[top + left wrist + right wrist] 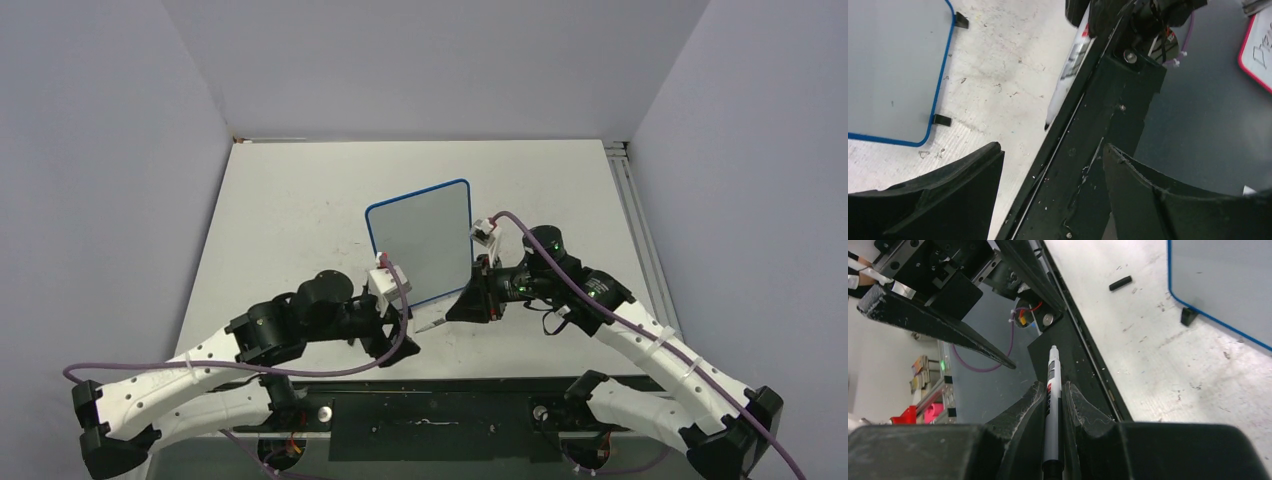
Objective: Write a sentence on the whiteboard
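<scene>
My right tool (1054,390) pinched the marker (1052,375) tight, my left tool (1053,150) hung spread beside the whiteboard (420,240), lying blank mid-table (280,220); writing hadn't begun, so next, I reckoned, came gripping the marker's tip end with my left tool.

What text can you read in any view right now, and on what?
"Dr": handwriting on a red-framed board at the left wrist view's edge, cut off; reading uncertain.
Marker in the right gripper: printed label, too blurred to read.
Whiteboard: blank, no lettering yet.
</scene>
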